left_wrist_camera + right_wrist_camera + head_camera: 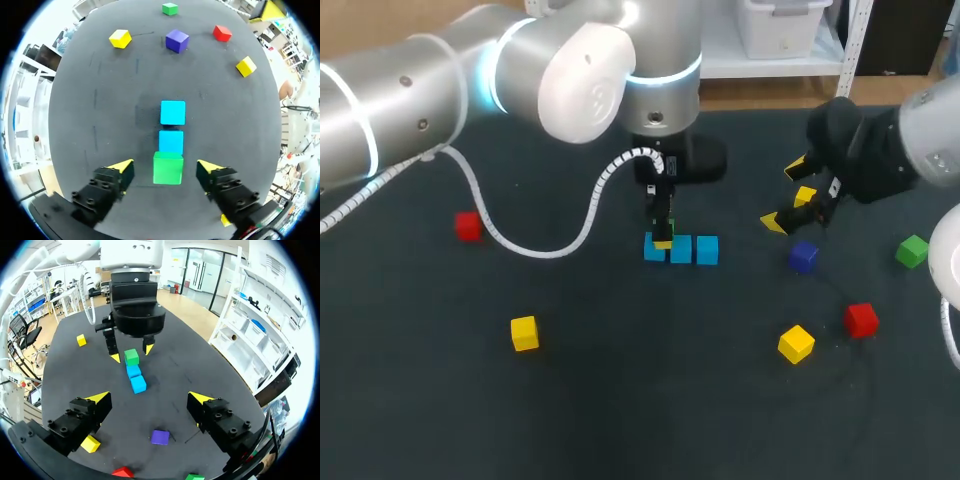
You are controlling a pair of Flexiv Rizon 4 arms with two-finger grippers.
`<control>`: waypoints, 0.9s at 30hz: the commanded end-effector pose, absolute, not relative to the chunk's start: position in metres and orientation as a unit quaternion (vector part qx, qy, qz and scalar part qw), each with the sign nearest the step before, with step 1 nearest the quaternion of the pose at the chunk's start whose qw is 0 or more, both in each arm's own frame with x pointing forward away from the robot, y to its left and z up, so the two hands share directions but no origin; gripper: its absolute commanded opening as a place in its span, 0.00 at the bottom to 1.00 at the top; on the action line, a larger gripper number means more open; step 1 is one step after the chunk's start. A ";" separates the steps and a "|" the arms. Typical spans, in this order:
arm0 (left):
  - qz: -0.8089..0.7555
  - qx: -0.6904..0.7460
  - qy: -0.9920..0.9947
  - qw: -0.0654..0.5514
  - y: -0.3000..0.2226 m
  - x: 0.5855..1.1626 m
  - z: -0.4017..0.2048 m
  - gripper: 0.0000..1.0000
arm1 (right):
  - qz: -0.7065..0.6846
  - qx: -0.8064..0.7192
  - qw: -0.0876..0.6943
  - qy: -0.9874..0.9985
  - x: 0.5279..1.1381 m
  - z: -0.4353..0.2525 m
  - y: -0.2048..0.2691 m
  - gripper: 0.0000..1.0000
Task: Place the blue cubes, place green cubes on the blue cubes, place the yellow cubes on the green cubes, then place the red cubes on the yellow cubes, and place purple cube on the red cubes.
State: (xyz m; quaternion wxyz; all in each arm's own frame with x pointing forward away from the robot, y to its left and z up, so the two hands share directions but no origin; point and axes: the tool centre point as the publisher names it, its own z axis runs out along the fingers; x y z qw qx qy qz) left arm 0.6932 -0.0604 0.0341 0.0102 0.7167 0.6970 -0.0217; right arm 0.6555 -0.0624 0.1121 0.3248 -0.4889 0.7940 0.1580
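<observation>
1. Left part of the table: left red cube (468,226) and left yellow cube (524,333) lie loose, well apart from the build. No risk to them at present.
2. Middle of the table: the blue cubes (681,250) stand three in a row, side by side. The placed green cube (131,357) rests across the left and middle ones. The left gripper (165,166) straddles it with its fingers spread, neither touching it.
3. Risk: if the left gripper does not rise straight up, a fingertip may catch the placed green cube and skew it or drag it off. The same slip may push the blue row apart.
4. Right half: the right gripper (786,196) hovers with fingers spread and empty, near the purple cube (803,256). Risk: moving toward the middle with the left arm over the row invites a collision.
5. Further right lie the right yellow cube (796,343) and right red cube (861,320), and the loose green cube (912,250) lies near the right edge. Risk: a glancing grasp may knock it off the table.
</observation>
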 end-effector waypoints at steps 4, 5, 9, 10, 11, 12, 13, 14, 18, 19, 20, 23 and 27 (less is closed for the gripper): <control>-0.035 0.692 0.720 0.047 -0.044 0.694 0.061 1.00 | 0.160 -0.489 0.325 0.793 0.656 0.112 -0.063 1.00; -0.037 0.688 0.723 0.052 -0.041 0.693 0.064 1.00 | 0.160 -0.489 0.325 0.793 0.656 0.112 -0.063 1.00; -0.044 0.668 0.739 0.079 -0.025 0.687 0.083 1.00 | 0.160 -0.489 0.325 0.793 0.656 0.112 -0.063 1.00; -0.045 0.663 0.742 0.086 -0.021 0.685 0.087 1.00 | 0.160 -0.489 0.325 0.793 0.656 0.112 -0.063 1.00; -0.046 0.656 0.747 0.096 -0.018 0.684 0.091 1.00 | 0.160 -0.489 0.325 0.793 0.656 0.112 -0.063 1.00; -0.048 0.649 0.752 0.105 -0.014 0.683 0.096 1.00 | 0.160 -0.489 0.325 0.793 0.656 0.112 -0.063 1.00; -0.050 0.642 0.757 0.116 -0.010 0.682 0.101 1.00 | 0.160 -0.489 0.325 0.793 0.656 0.112 -0.063 1.00; -0.054 0.634 0.762 0.126 -0.007 0.681 0.105 1.00 | 0.160 -0.489 0.325 0.793 0.656 0.112 -0.063 1.00; -0.067 0.587 0.787 0.180 0.011 0.682 0.123 1.00 | 0.160 -0.489 0.325 0.793 0.656 0.112 -0.063 1.00; -0.071 0.578 0.791 0.189 0.016 0.682 0.126 1.00 | 0.160 -0.489 0.325 0.793 0.656 0.112 -0.063 1.00; -0.073 0.567 0.796 0.200 0.020 0.682 0.129 1.00 | 0.160 -0.489 0.325 0.793 0.656 0.112 -0.063 1.00; -0.078 0.537 0.809 0.227 0.033 0.684 0.136 1.00 | 0.160 -0.489 0.325 0.793 0.656 0.112 -0.063 1.00; -0.081 0.500 0.823 0.256 0.049 0.687 0.143 1.00 | 0.160 -0.489 0.325 0.793 0.656 0.112 -0.063 1.00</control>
